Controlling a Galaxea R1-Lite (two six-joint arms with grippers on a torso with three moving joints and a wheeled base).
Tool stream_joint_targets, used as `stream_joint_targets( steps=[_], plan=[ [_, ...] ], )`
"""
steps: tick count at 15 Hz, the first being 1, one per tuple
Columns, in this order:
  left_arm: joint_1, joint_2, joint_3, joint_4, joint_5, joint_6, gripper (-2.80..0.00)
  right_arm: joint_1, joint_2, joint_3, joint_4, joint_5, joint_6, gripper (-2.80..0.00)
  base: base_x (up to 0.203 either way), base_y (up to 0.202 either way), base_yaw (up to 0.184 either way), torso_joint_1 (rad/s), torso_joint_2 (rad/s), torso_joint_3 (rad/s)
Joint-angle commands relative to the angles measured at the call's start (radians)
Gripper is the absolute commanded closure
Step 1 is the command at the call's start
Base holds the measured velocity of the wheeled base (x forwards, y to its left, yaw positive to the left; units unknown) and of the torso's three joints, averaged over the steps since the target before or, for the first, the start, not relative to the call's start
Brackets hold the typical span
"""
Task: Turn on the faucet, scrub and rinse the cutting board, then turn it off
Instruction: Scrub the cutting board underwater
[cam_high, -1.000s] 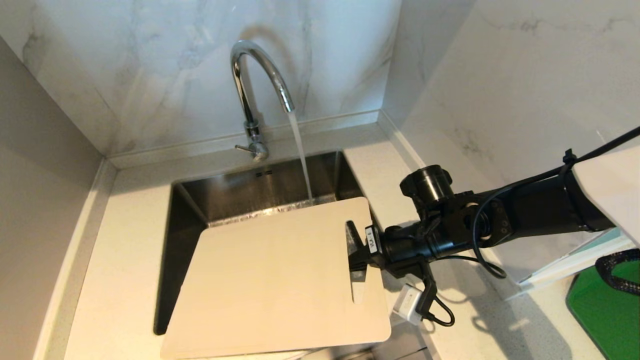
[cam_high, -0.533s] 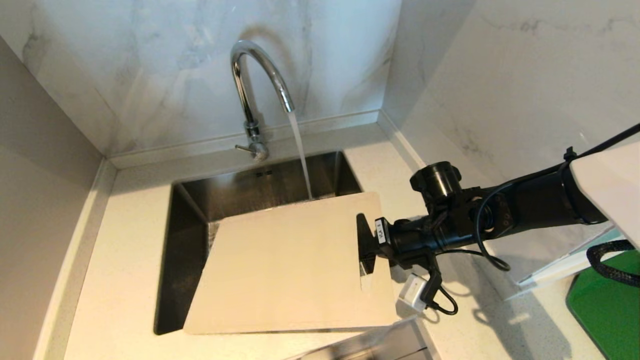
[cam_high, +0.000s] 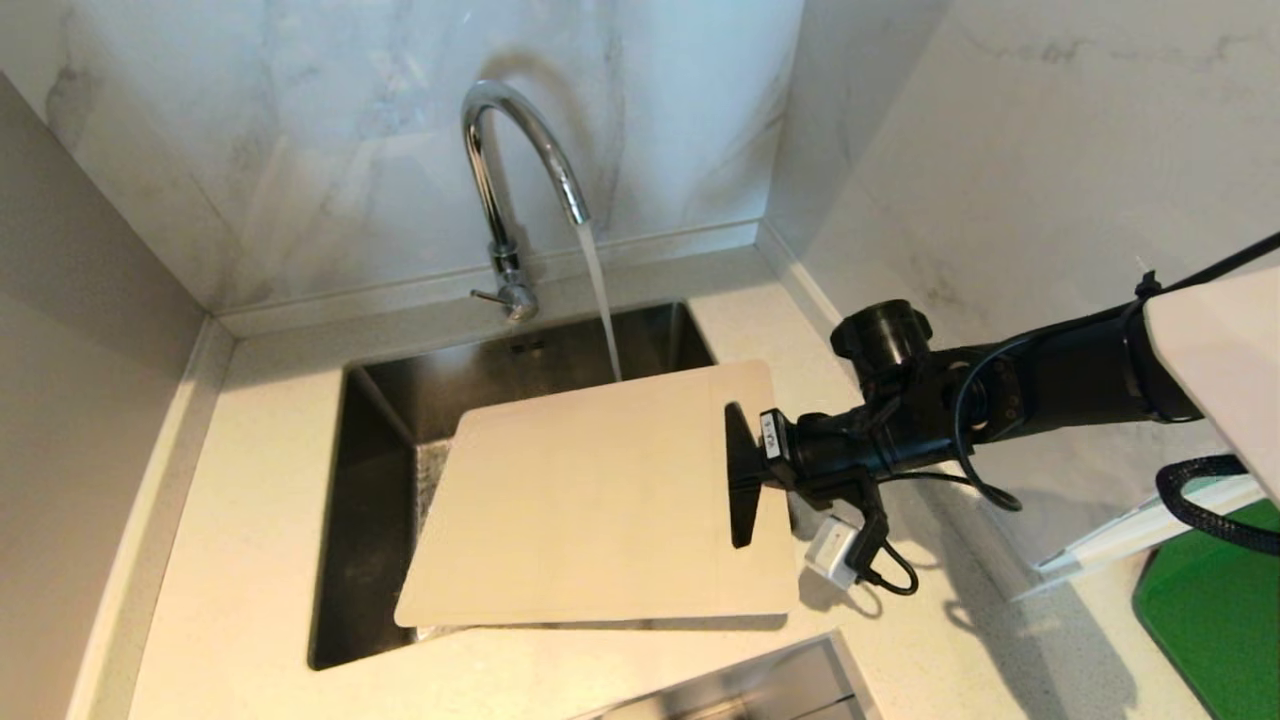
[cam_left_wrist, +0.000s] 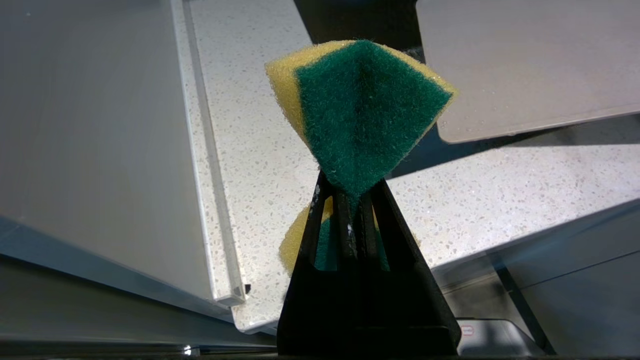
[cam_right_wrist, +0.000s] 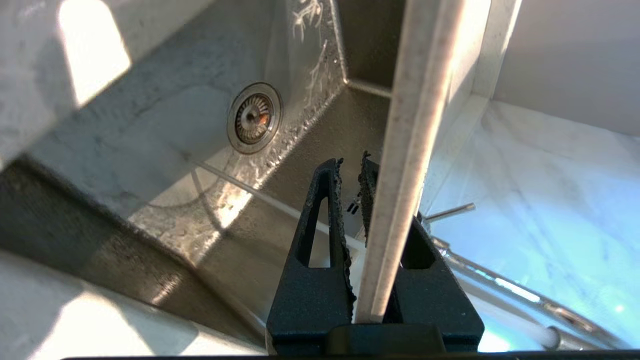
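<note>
The chrome faucet (cam_high: 500, 180) runs a stream of water into the sink (cam_high: 370, 470), and its thin lever (cam_high: 487, 296) sticks out at its base. Over the sink's right half the pale beige cutting board (cam_high: 600, 500) hangs nearly flat. My right gripper (cam_high: 742, 480) is shut on its handle end, and the stream falls just behind its far edge. The right wrist view shows the board's edge (cam_right_wrist: 410, 125) running between the fingers of my right gripper (cam_right_wrist: 350, 170). My left gripper (cam_left_wrist: 352, 182), absent from the head view, is shut on a green and yellow sponge (cam_left_wrist: 360, 100).
A bright green mat (cam_high: 1210, 620) and a white tray edge (cam_high: 1130, 545) lie on the counter at the right. Marble walls close in the back and right. A metal surface (cam_high: 760, 690) shows at the front edge. The sink drain (cam_right_wrist: 254, 117) is visible below the board.
My right arm has carried the cutting board to the right and toward the back. The stream still falls just behind its far edge.
</note>
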Motion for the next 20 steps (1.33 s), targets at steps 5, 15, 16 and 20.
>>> stream_joint_targets(
  steps=[5, 15, 16, 20],
  plan=[
    [0.0, -0.001, 0.0, 0.0, 0.0, 0.0, 0.0, -0.008, 0.02, -0.031, 0.005, -0.01, -0.021, 0.0, 0.0, 0.0, 0.0, 0.0, 0.0, 0.0],
    [0.0, -0.001, 0.0, 0.0, 0.0, 0.0, 0.0, -0.001, 0.067, -0.148, 0.016, -0.027, -0.02, 0.0, 0.0, 0.0, 0.0, 0.0, 0.0, 0.0],
    [0.0, -0.001, 0.0, 0.0, 0.0, 0.0, 0.0, -0.001, 0.072, -0.166, 0.023, -0.027, -0.02, 0.0, 0.0, 0.0, 0.0, 0.0, 0.0, 0.0],
    [0.0, -0.001, 0.0, 0.0, 0.0, 0.0, 0.0, -0.001, 0.112, -0.257, 0.058, -0.03, -0.02, 0.0, 0.0, 0.0, 0.0, 0.0, 0.0, 0.0]
  ],
)
